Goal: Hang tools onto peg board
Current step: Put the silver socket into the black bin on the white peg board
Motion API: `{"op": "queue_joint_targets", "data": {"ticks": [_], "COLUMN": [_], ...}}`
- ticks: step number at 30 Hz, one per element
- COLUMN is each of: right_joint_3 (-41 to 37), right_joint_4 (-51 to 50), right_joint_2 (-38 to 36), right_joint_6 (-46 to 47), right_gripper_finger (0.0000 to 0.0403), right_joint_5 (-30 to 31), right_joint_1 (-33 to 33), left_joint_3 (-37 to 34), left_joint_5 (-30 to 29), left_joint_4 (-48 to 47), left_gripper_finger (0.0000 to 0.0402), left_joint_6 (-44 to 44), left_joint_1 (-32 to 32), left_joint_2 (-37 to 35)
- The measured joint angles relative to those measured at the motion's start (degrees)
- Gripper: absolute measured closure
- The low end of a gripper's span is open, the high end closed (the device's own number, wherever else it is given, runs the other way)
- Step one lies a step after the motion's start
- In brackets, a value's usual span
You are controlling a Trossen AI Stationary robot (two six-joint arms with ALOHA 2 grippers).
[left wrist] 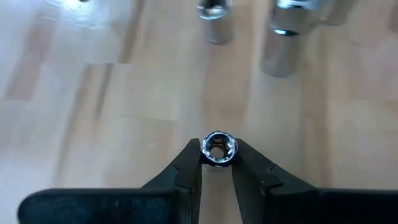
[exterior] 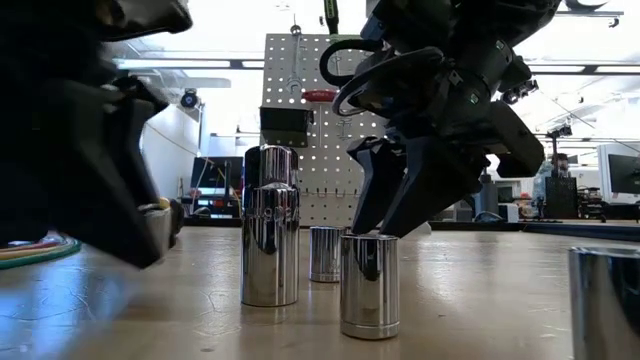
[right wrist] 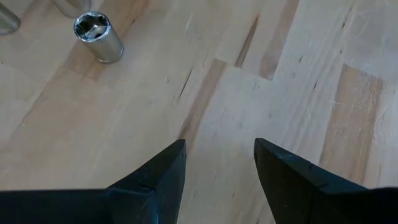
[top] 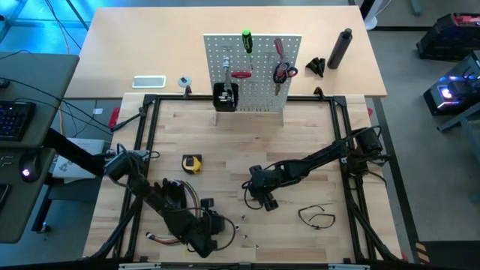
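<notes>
**Left claw grips a socket at the near edge of the bench**

The left claw (left wrist: 217,163) is clenched on a small chrome socket (left wrist: 218,149), its open hex end facing the wrist camera and both fingertips pressed against its sides. In the high view this claw (top: 212,238) sits low at the near side of the bench (top: 247,142), close to the bundle of coloured wires (top: 166,238). The right claw (right wrist: 217,163) hangs released over bare wood near the middle of the bench, holding nothing, with another socket (right wrist: 94,32) standing a little way off.

The peg board (top: 259,82) stands upright at the far edge, already carrying a green-handled screwdriver (top: 246,41), red-handled tools and a small black bin (top: 225,96). The yellow tape measure (top: 192,163) and the thin black loop (top: 316,217) lie on the bench.

To do this step well, I would lift straight up before travelling, since 2 more sockets (left wrist: 214,22) stand just ahead and could topple. A socket has no hanging hole, so the bin looks the likely target; keep it upright and release low.

No brand, label or writing can be read.
</notes>
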Motion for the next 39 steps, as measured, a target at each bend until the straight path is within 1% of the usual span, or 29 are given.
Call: {"op": "queue_joint_targets", "data": {"ticks": [10, 15, 20, 27, 39], "right_joint_3": [0.00, 0.00, 0.00, 0.00, 0.00], "right_joint_4": [-1.34, -1.51, -1.75, -2.93, -3.43], "right_joint_2": [0.00, 0.00, 0.00, 0.00, 0.00], "right_joint_6": [-0.68, -1.04, -1.03, -0.56, -2.36], "right_gripper_finger": [0.0217, 0.0217, 0.0217, 0.0217, 0.0217], "right_joint_5": [0.00, 0.02, 0.01, 0.02, 0.08], "right_joint_1": [-0.15, -0.15, -0.15, -0.15, -0.70], "left_joint_3": [0.00, 0.00, 0.01, 0.01, 0.02], "left_joint_5": [-4.17, -8.32, -11.81, -13.59, -13.82], "left_joint_4": [-8.27, -11.74, -12.37, -13.23, -14.19], "left_gripper_finger": [0.0345, 0.0345, 0.0345, 0.0345, 0.0345], "left_joint_6": [7.51, 12.49, 19.89, 30.46, 45.39], "left_joint_1": [4.37, 7.22, 10.71, 16.32, 28.08], "left_joint_2": [-5.01, -9.45, -14.87, -22.40, -35.40]}}
